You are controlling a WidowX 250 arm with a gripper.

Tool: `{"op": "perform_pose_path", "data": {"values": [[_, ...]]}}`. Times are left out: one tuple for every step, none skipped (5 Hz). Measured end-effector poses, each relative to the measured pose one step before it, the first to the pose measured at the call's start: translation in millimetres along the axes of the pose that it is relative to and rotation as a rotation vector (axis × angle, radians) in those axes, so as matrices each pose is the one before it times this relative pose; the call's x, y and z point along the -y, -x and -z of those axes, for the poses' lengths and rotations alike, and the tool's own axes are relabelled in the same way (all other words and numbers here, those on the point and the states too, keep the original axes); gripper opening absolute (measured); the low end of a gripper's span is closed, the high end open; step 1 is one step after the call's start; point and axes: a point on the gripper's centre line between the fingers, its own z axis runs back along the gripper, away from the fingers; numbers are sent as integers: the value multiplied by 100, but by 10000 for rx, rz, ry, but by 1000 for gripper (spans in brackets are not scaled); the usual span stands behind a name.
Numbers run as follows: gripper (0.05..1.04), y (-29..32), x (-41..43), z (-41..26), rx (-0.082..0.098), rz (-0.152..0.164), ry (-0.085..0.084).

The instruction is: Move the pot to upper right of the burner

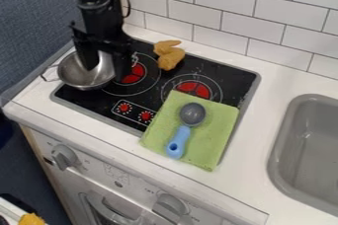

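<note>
We see bright, soft light across the tiles at one o'clock and the counter at three. Highlights glint in the metal pot at ten; gentle shading lines the sink at four. Around eight, we find deep shadow below the counter.

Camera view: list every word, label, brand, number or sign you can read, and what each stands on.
None can be quoted with confidence.
Marks by the front's left knob: too small to read.
Marks by its right knob: too small.
White marks around the red dials: too small.
</note>
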Motion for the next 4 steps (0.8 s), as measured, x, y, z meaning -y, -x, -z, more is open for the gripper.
{"op": "perform_pose_path", "data": {"values": [[999, -706, 158, 2380, -347, 219, 169], [950, -472, 505, 1272, -281, 153, 89], [670, -34, 86, 32, 0, -64, -40], [373, 202, 499, -509, 115, 13, -83]]}}
